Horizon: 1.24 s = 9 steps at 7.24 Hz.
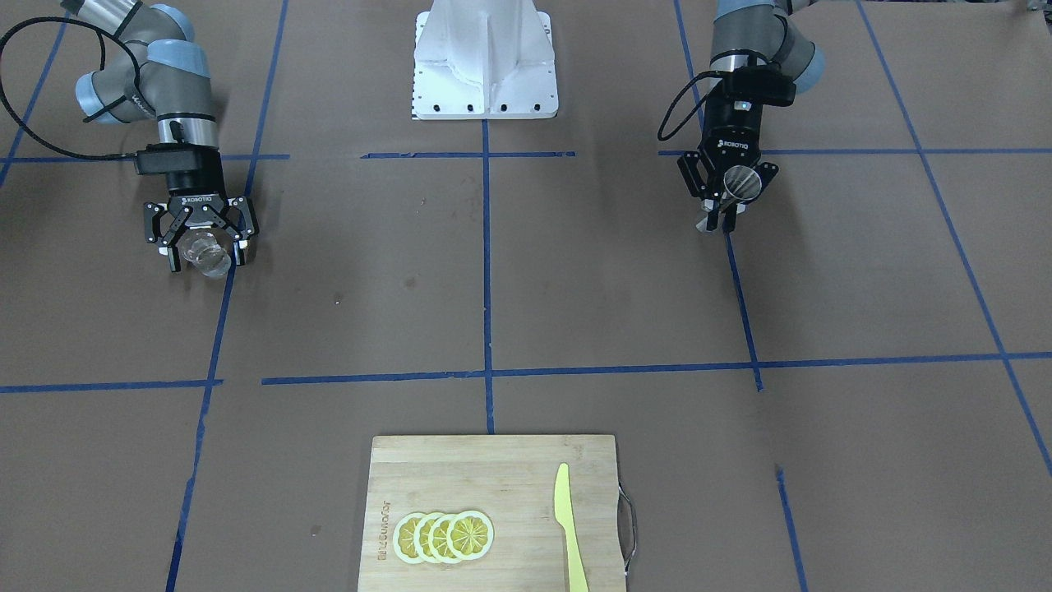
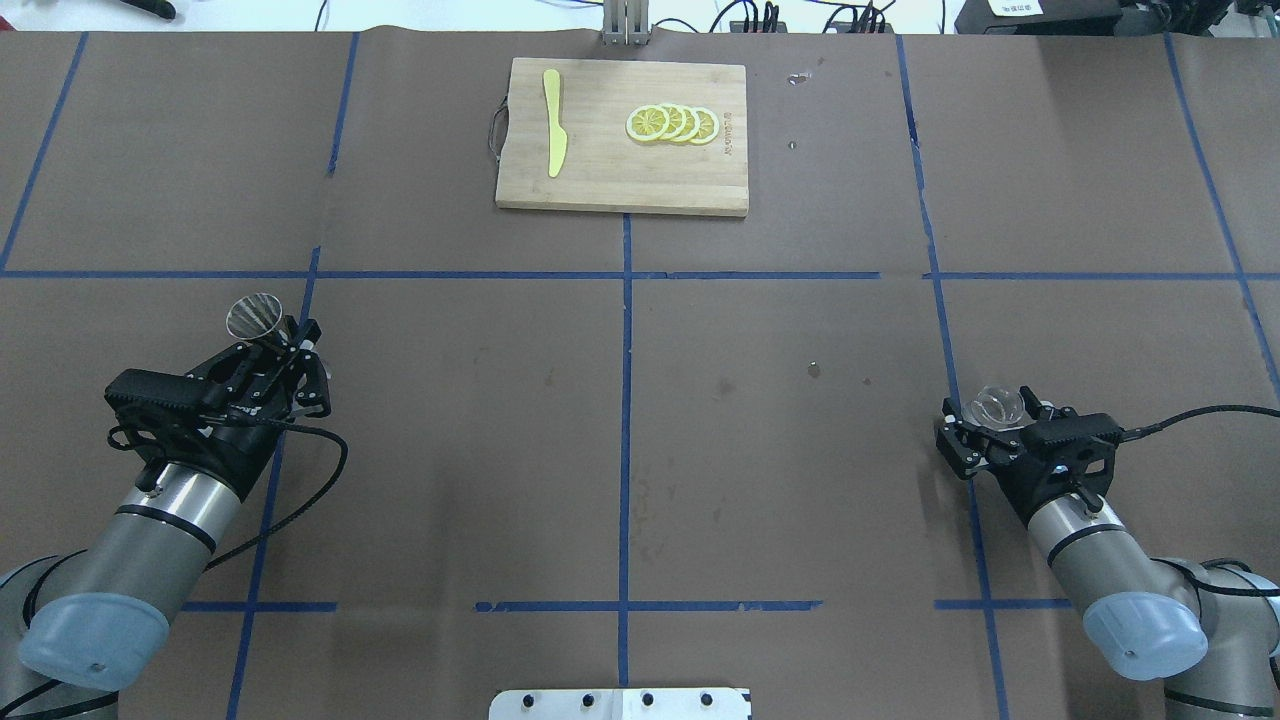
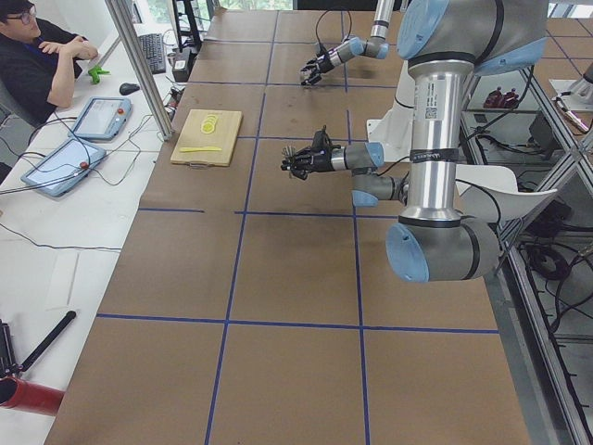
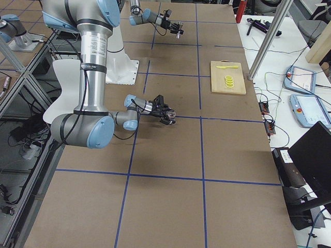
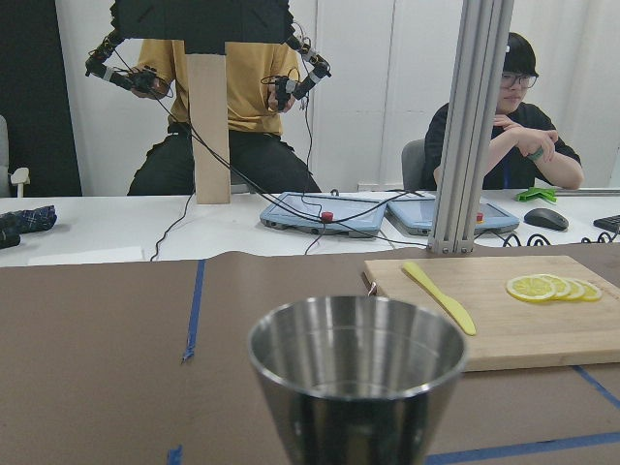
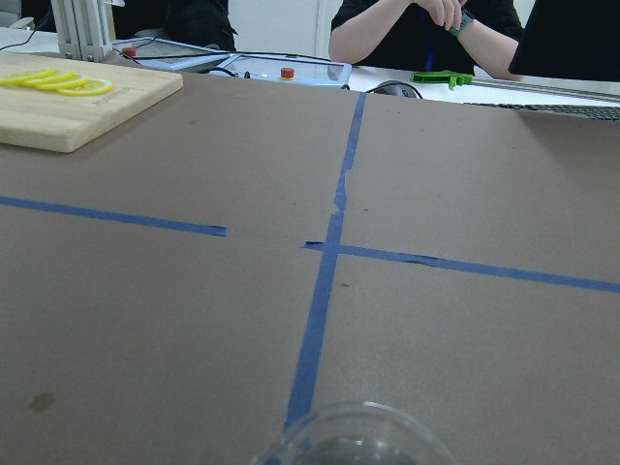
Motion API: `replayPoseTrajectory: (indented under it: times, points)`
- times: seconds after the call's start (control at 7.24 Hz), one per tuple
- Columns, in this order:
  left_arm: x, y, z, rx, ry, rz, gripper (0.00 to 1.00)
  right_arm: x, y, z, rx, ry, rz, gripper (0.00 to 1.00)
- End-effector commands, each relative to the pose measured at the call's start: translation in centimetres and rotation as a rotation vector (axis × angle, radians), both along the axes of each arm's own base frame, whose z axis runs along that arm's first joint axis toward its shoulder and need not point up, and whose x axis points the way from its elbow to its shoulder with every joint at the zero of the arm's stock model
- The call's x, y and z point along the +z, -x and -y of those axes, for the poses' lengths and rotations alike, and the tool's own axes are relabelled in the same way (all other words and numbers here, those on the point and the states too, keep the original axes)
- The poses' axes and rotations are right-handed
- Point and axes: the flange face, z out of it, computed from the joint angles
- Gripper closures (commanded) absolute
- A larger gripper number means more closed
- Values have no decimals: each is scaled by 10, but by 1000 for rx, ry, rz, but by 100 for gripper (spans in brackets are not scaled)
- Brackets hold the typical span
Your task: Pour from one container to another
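Right now I am holding only one of the containers up off the worktop (image 2: 450, 450), so the grasping step is looking unfinished and the pour itself is not yet begun. My left tool (image 2: 283, 343) is gripping a steel cup (image 2: 253, 314) low on its body, fingers drawn in around it and the mouth facing up. My right tool (image 2: 985, 418) is still open around a clear glass (image 2: 996, 404). The two are well apart, one out at each side of the worktop, with the whole middle stretch lying between them. I am not making out from either wrist view whether the cup or the glass is carrying anything, so I cannot tell which one is meant as the source. As I am judging it, the next move is calling for the right tool to close on the glass, and then for both arms to come in toward the centre line with the vessels kept level. One rim then goes just above and beside the other before I roll that wrist slowly. I am expecting the glass's transparent rim to be hard to read, so I am planning to line up by the overhead view. The board (image 2: 620, 190) at the far edge is lying out of the path.
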Motion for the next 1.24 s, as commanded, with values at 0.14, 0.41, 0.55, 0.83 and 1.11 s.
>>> replayPoseTrajectory:
  times: [0.14, 0.41, 0.55, 0.83, 1.11]
  points:
    - [4, -1, 0, 0, 2, 8, 100, 0, -1, 0, 0, 0, 0, 36]
    - [3, -2, 0, 0, 1, 6, 100, 0, -1, 0, -2, -1, -1, 75]
    - [2, -1, 0, -2, 1, 6, 100, -2, -1, 0, -5, 0, 2, 92]
    - [1, -2, 0, 0, 1, 3, 100, -22, -3, 0, -4, -8, 41, 100]
    - [0, -4, -1, 5, 0, 3, 100, -55, -6, -1, -16, -14, 106, 100]
